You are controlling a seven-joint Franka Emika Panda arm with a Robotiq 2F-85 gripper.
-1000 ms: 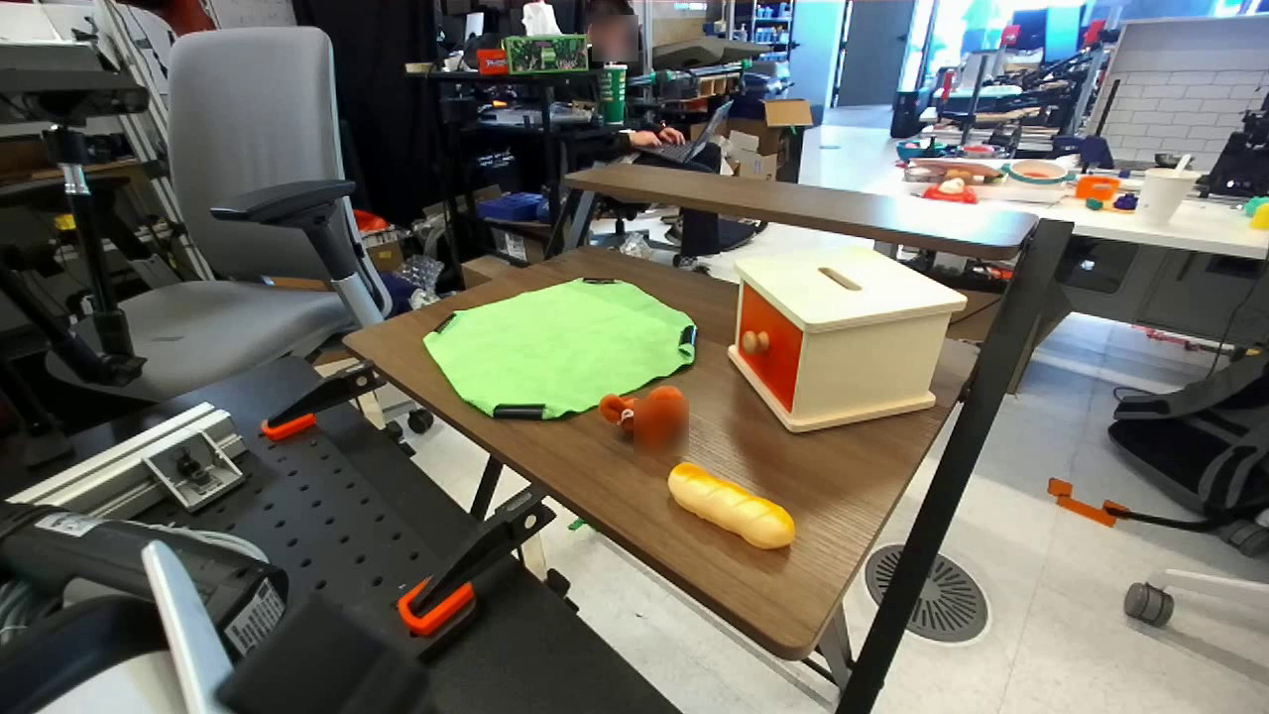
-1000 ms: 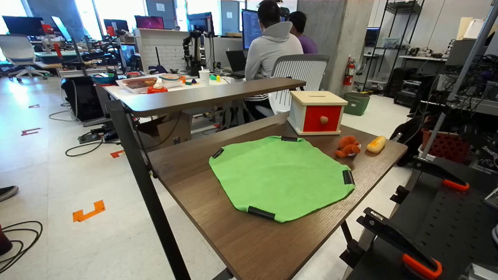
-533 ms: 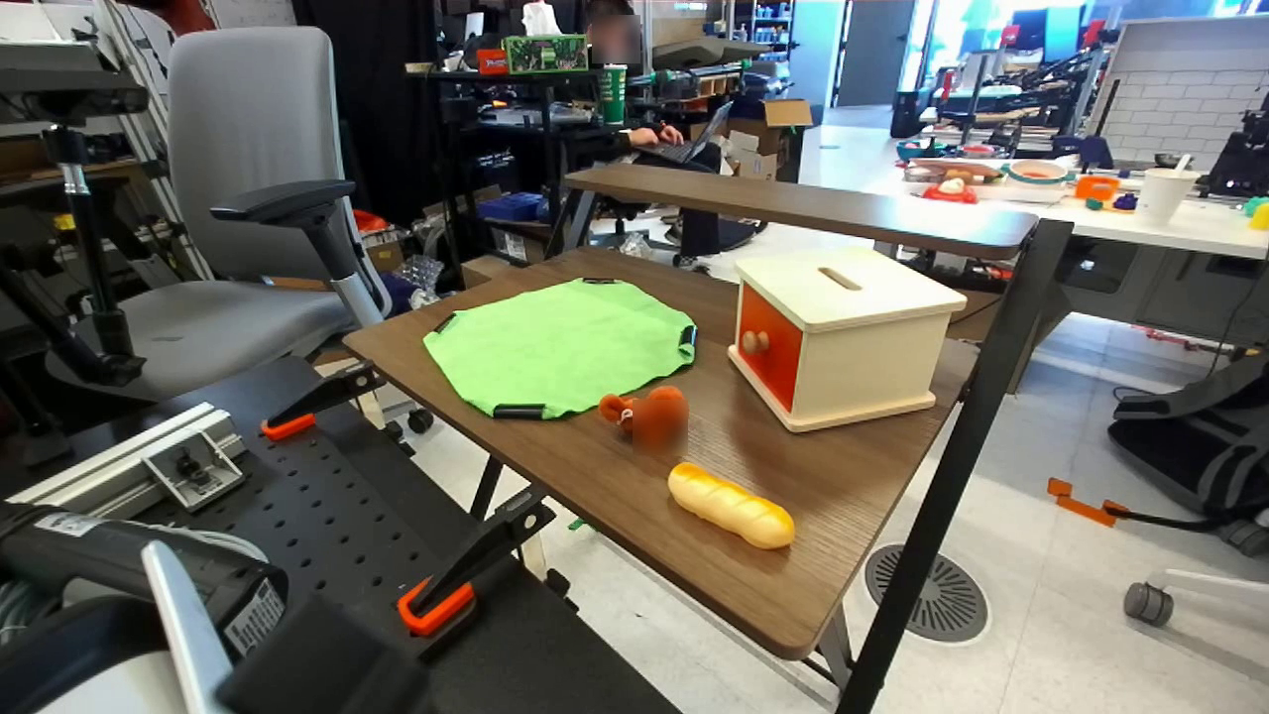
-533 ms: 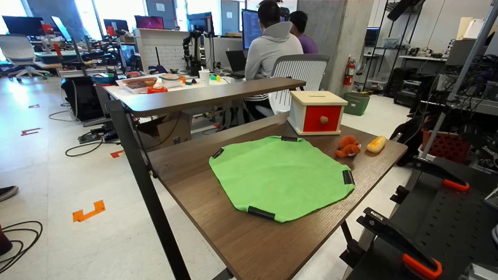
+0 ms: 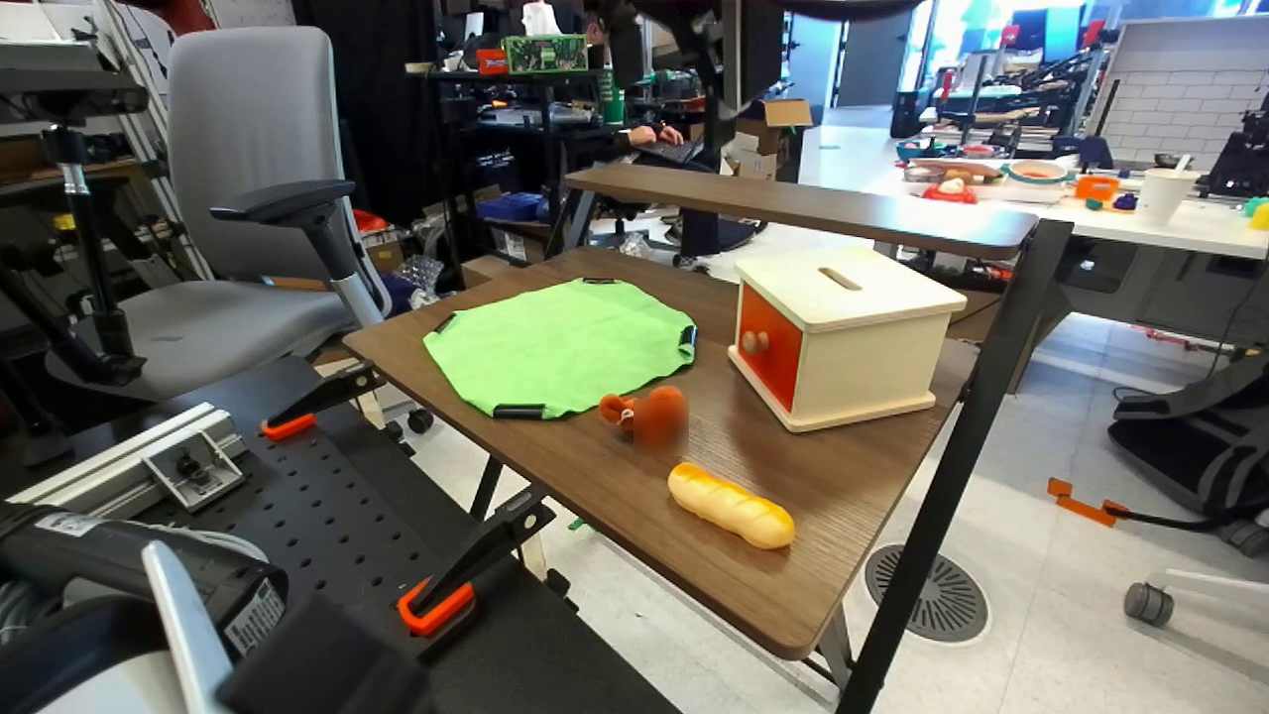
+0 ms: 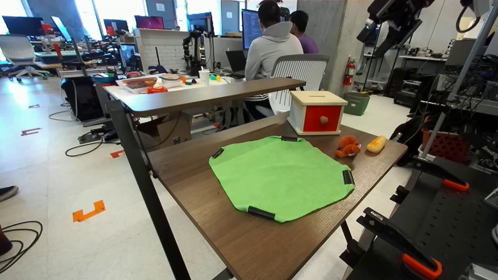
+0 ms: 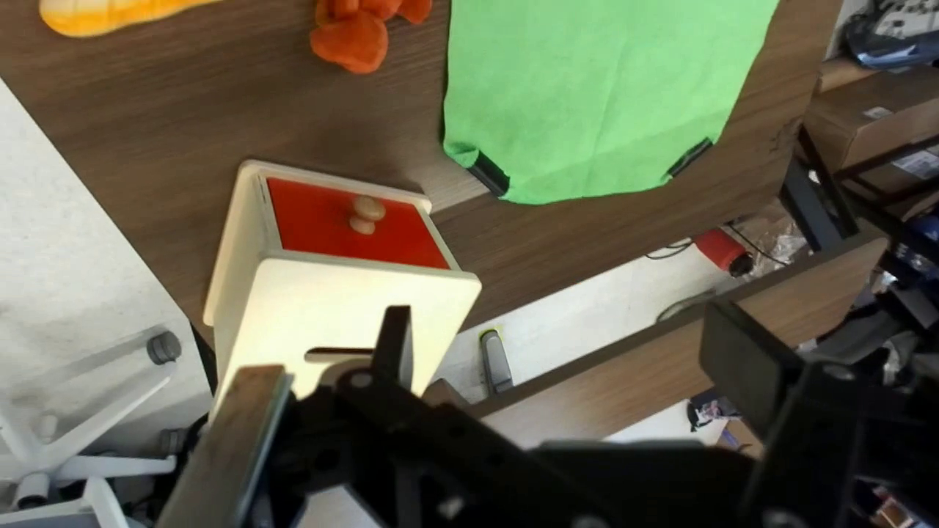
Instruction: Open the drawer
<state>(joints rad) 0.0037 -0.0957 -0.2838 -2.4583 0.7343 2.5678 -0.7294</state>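
The drawer has an orange-red front with a round wooden knob. It sits flush in a pale wooden box on the brown table. The drawer front also shows in an exterior view and in the wrist view, with its knob. My gripper is open and empty, high above the table's right end, apart from the box. In the wrist view its fingers are wide apart, one overlapping the box top in the picture. Part of it shows dark at the top.
A green cloth lies flat on the table. An orange plush toy and a yellow bread-shaped object lie in front of the box. A raised brown shelf runs behind the box, held by a black post.
My gripper has come down into both exterior views from the top; half a second ago only a dark tip showed in one. The box, drawer and other objects have not moved.
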